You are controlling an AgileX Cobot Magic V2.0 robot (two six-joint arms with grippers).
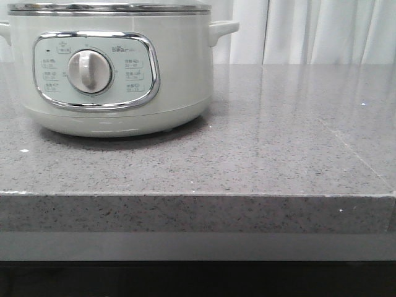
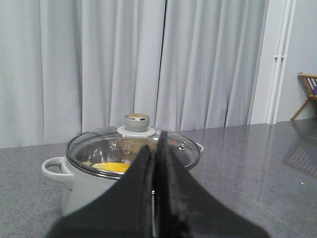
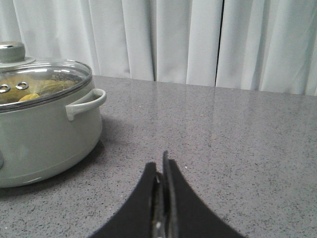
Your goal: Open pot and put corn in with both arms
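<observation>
The pale grey-green pot [image 1: 117,68] stands at the left of the grey counter, its control panel and silver dial [image 1: 90,71] facing the front view. Its glass lid [image 2: 114,146] with a round knob [image 2: 137,122] is on it. The yellow corn [image 2: 111,167] lies inside, seen through the glass, and shows faintly in the right wrist view [image 3: 29,97]. My left gripper [image 2: 154,146] is shut and empty, short of the pot. My right gripper [image 3: 161,166] is shut and empty, well above the counter, short of the pot [image 3: 44,134] and to its right. Neither gripper shows in the front view.
Pale curtains hang behind the counter [image 1: 297,142]. The counter's front edge [image 1: 198,197] runs across the front view. A wooden rack [image 2: 309,94] stands far off in the left wrist view. The pot's side handle [image 3: 86,103] sticks out toward the right gripper's side.
</observation>
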